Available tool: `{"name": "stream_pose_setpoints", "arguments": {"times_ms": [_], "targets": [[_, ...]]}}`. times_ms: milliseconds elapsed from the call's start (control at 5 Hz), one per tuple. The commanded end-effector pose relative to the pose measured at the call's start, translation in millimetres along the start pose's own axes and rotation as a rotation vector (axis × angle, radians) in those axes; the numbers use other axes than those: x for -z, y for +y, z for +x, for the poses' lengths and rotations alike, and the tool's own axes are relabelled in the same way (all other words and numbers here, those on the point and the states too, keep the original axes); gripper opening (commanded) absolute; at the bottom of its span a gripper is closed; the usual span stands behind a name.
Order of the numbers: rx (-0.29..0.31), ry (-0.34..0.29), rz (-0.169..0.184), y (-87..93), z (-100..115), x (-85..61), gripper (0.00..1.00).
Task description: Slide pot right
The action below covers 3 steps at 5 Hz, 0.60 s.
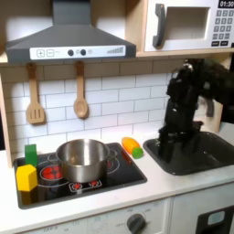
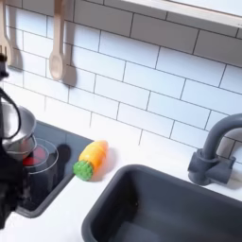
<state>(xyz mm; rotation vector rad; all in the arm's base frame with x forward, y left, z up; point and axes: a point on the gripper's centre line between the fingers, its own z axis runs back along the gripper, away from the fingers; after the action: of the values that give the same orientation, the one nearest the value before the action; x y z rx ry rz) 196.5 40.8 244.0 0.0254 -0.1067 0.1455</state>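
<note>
One pot [image 1: 82,157] sits well left of fingers [image 1: 168,146].

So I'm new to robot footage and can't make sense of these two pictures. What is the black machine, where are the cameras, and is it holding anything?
This is a toy kitchen with a small robot arm. In the first exterior view, taken from the front, the black arm stands over the sink at the first exterior view's right; its claw is too dark to make out, so I cannot tell whether it holds anything. The shiny pot sits on the stove, untouched. Beside it lie a toy carrot and yellow and green blocks. The second exterior view is a closer camera, showing the carrot, the faucet and the pot's edge.
</note>
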Motion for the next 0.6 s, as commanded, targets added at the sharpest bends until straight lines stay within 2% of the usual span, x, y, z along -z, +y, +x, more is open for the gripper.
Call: {"name": "stream_pose_setpoints", "arguments": {"times_ms": [0,400], "targets": [[-0.024,0.004,0.011,17.1,33,9.3,1.00],[-0.051,0.008,0.021,34.9,69,17.9,1.00]]}}
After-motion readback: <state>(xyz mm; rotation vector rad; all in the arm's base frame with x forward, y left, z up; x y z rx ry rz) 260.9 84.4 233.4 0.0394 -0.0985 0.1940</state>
